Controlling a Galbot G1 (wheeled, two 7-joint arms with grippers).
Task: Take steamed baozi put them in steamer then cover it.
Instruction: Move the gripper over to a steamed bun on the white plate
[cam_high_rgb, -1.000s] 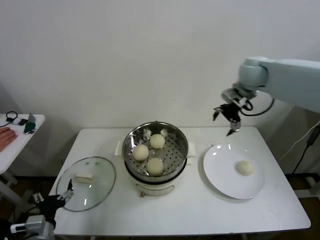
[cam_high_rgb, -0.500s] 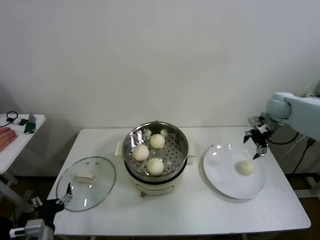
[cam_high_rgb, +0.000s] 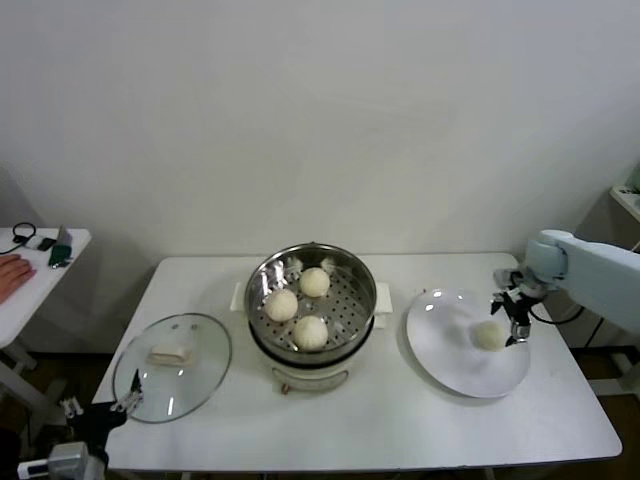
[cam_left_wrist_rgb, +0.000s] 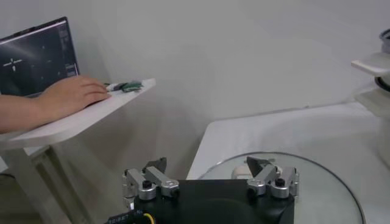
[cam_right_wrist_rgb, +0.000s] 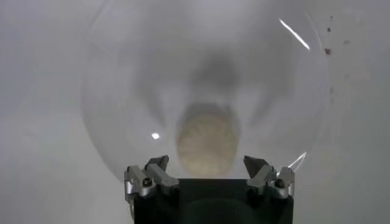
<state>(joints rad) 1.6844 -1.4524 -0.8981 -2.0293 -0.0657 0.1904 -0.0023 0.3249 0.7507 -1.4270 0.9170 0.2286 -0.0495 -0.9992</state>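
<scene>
Currently right gripper (cam_high_rgb: 517, 322) low over the white plate (cam_high_rgb: 445, 345), jaws spread wide, nothing held; right wrist view puts the last baozi (cam_right_wrist_rgb: 207, 139) centred between the open fingers (cam_right_wrist_rgb: 159, 171), not yet pinched. Same bun in head view (cam_high_rgb: 489, 335), on the plate's right half. Left gripper (cam_left_wrist_rgb: 210, 176) parked off the table's front-left corner, jaws open and empty, just beside the near rim of the glass cover (cam_high_rgb: 172, 366). Cover flat on the table (cam_high_rgb: 400, 430), left of the steamer (cam_high_rgb: 311, 300), cream bar handle up. Three baozi already on the perforated tray: (cam_high_rgb: 314, 282), (cam_high_rgb: 281, 304), (cam_high_rgb: 311, 331). Progress by judgement: three of four loaded; remaining are grasp and transfer of the fourth, then lid onto the pot. Free spot on the tray looks to be the right side. Surface: white rectangular table, steamer mid, plate right, cover left. Room: plain pale wall behind; small side table (cam_high_rgb: 35, 290) at far left with a person's hand (cam_high_rgb: 12, 272) resting on it, laptop screen (cam_left_wrist_rgb: 38, 53) visible in left wrist view.
</scene>
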